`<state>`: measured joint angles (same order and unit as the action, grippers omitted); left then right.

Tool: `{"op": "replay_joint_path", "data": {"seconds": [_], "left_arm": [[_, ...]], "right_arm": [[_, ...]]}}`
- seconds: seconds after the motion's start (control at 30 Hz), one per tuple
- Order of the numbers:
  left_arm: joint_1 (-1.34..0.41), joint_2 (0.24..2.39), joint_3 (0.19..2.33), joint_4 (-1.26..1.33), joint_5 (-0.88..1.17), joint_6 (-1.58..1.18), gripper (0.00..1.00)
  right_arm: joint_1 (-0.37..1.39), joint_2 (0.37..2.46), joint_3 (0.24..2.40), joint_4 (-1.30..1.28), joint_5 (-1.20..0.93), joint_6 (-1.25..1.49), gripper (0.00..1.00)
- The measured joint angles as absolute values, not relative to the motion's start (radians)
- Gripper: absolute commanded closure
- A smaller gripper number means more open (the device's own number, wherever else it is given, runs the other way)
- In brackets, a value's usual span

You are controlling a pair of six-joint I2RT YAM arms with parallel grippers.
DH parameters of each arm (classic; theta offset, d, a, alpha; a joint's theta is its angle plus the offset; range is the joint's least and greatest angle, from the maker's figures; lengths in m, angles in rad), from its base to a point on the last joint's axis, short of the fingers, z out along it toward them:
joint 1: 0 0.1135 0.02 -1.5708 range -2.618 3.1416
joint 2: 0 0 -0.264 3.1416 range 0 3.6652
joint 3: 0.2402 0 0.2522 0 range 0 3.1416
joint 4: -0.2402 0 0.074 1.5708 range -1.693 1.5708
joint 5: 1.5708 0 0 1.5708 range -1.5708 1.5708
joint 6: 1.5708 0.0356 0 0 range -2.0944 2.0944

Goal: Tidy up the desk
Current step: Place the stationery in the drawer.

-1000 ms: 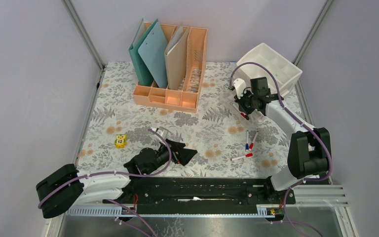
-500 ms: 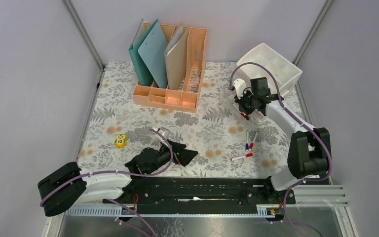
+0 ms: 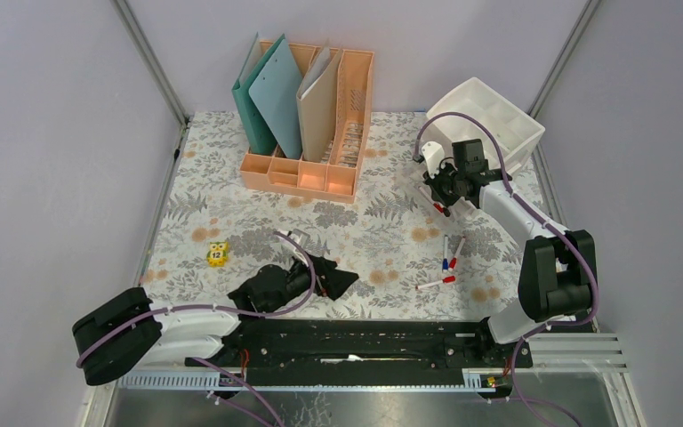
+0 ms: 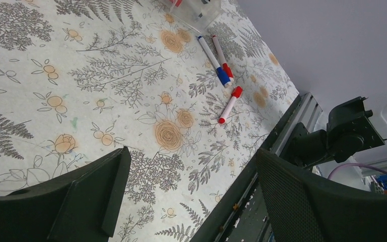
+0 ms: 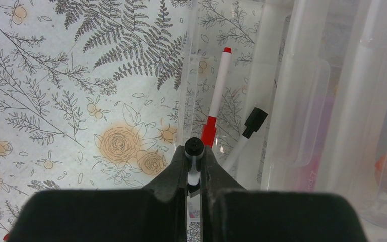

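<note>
The fern-printed surface (image 3: 382, 236) spreads beneath both arms. Far right, the right gripper (image 5: 195, 157) has its jaws pinched on a black-tipped marker (image 5: 195, 146) above a clear tray (image 5: 262, 60). Near left, the left gripper (image 4: 191, 191) hangs low, jaws wide and empty.

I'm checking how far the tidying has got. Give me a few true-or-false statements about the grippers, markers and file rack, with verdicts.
1. The right gripper is shut on a black-tipped marker. True.
2. The left gripper holds a folder. False: it is open and empty.
3. Three loose markers lie on the desk. True.
4. The file rack is empty. False: folders stand in it.
5. A red marker lies in the clear tray. True.
</note>
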<state>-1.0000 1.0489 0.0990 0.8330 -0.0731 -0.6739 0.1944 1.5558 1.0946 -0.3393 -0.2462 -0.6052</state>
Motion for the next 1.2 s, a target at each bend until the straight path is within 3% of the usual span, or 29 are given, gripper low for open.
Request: {"op": "replay_joint_path", "data": {"seconds": [0.27, 0.5, 0.77, 1.2], "left_arm": [[-1.019, 1.211, 0.332, 0.63, -0.03, -0.616, 0.01], [-1.18, 1.417, 0.58, 0.477, -0.119, -0.471, 0.01], [-1.236, 1.546, 0.607, 0.475, -0.115, -0.353, 0.01], [-1.236, 1.553, 0.576, 0.56, -0.109, -0.359, 0.01]], "right_arm": [[0.193, 1.556, 1.094, -0.339, -0.246, -0.605, 1.0], [0.193, 1.556, 1.094, -0.339, -0.246, -0.605, 1.0], [0.193, 1.556, 1.094, -0.339, -0.246, -0.605, 1.0], [0.193, 1.555, 1.081, -0.339, -0.246, -0.605, 1.0]]}}
